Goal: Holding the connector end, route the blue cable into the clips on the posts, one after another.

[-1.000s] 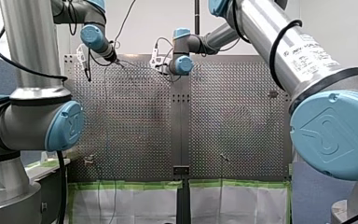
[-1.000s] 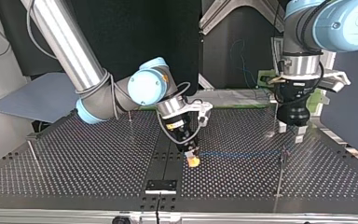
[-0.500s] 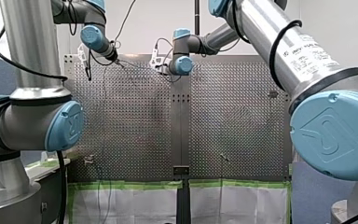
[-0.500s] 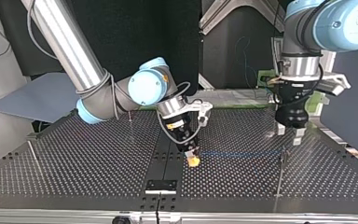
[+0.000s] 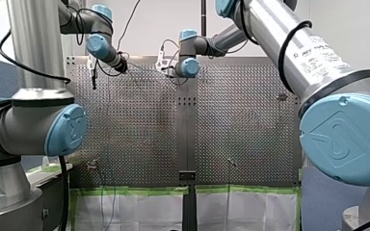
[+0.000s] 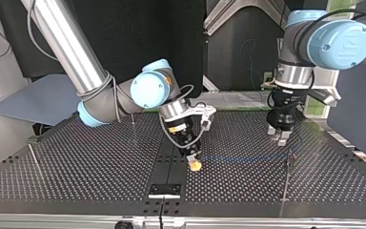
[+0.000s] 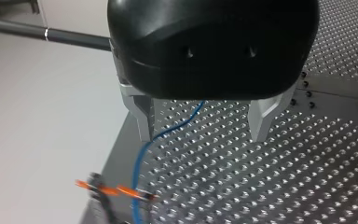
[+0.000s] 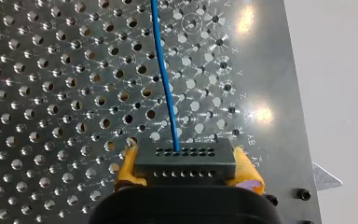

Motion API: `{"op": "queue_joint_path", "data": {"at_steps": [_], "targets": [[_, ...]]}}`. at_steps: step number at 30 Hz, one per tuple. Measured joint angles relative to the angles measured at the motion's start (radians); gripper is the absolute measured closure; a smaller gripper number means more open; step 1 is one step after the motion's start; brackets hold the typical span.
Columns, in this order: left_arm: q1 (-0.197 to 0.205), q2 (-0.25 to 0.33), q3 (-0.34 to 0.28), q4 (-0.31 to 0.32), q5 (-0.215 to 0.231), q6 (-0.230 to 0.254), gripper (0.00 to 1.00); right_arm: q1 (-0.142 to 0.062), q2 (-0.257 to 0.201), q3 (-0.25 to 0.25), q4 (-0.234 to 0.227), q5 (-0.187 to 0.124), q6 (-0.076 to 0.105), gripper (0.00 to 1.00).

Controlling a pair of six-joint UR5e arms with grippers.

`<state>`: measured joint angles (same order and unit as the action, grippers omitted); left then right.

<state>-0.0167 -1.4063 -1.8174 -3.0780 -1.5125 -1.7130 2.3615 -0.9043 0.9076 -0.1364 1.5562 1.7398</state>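
Sliding nearer the connector [image 8: 185, 159] since a second ago, my left pincer [image 6: 277, 136] hangs spread over the blue cable [image 8: 166, 84]. My right pincer [image 6: 194, 163] pinches the connector close to the desk [image 6: 100, 171], cable running from it toward my left pincer.

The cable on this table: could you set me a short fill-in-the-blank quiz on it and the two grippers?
My right gripper clamps the dark connector between pads coloured ___.
The cable leaving that connector is ___ in colour.
My left gripper, above the cable, has its metal fingers ___, gripping nothing.
Missing words: yellow; blue; open.
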Motion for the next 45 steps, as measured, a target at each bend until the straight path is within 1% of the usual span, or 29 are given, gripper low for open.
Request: {"op": "queue_joint_path", "data": {"at_steps": [5, 12, 17, 24, 32, 35, 40, 45], "targets": [[-0.002, 0.009, 0.002, 0.033, -0.020, 0.042, 0.00, -0.004, 0.000, 0.000, -0.002, 0.001, -0.002, 1.00], [-0.007, 0.014, 0.007, 0.057, -0.037, 0.095, 0.00, -0.008, 0.000, 0.000, -0.002, 0.002, -0.003, 1.00], [-0.014, 0.004, 0.020, 0.072, -0.036, 0.102, 0.00, -0.012, 0.001, 0.000, -0.003, 0.000, -0.003, 1.00], [-0.040, -0.026, 0.068, 0.072, -0.036, 0.098, 0.00, -0.013, 0.002, 0.000, -0.003, -0.002, -0.002, 1.00], [-0.068, -0.057, 0.079, 0.082, -0.046, 0.094, 0.00, -0.014, 0.003, 0.000, -0.002, -0.004, 0.000, 1.00], [-0.072, -0.073, 0.079, 0.085, -0.055, 0.101, 0.00, -0.014, 0.003, 0.000, -0.002, -0.005, 0.001, 1.00], [-0.080, -0.101, 0.080, 0.081, -0.082, 0.134, 0.00, -0.014, 0.003, 0.000, -0.001, -0.005, 0.001, 1.00], [-0.086, -0.108, 0.080, 0.099, -0.111, 0.148, 0.00, -0.013, 0.003, 0.000, -0.001, -0.005, 0.001, 1.00]]}}
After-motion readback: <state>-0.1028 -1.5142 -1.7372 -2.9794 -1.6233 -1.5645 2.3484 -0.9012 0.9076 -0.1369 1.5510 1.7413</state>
